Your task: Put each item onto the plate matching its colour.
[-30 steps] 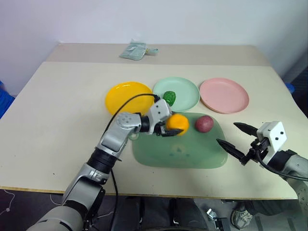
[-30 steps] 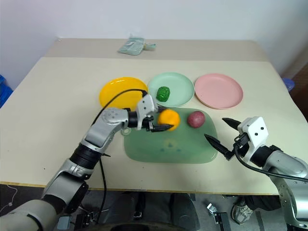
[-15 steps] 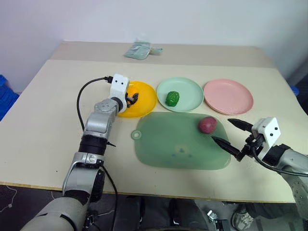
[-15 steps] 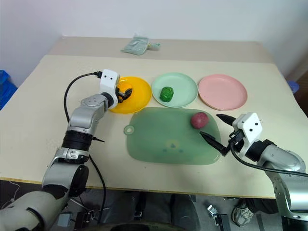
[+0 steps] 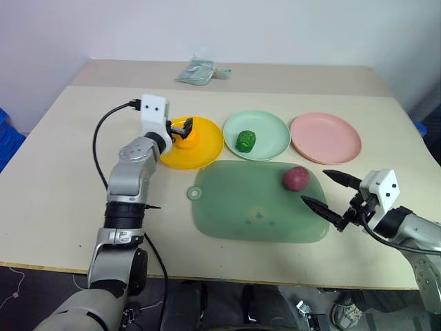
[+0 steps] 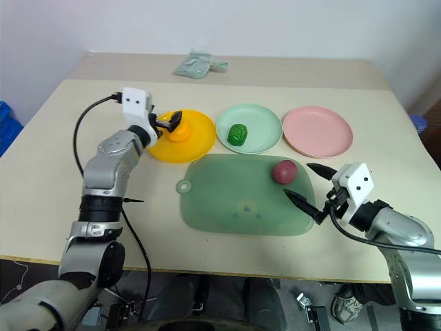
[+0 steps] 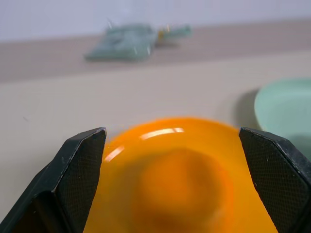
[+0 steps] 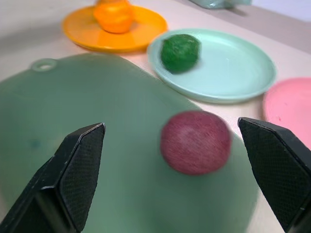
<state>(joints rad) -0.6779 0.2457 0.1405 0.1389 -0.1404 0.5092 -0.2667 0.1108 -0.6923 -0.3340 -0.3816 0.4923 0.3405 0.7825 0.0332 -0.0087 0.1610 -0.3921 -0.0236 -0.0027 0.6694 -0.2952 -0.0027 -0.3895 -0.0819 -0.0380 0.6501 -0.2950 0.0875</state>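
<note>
Currently the dark red-purple oval fruit [image 5: 295,178] lies on the translucent green tray [image 5: 234,214], just ahead of the right gripper [image 5: 329,196], whose fingers are spread wide and empty. It is probably light, rigid and smooth, so grip across its widest middle to prevent slipping. The left gripper [image 5: 180,129] is also spread over the orange fruit [image 5: 189,134] on the yellow plate [image 5: 207,148].
</note>
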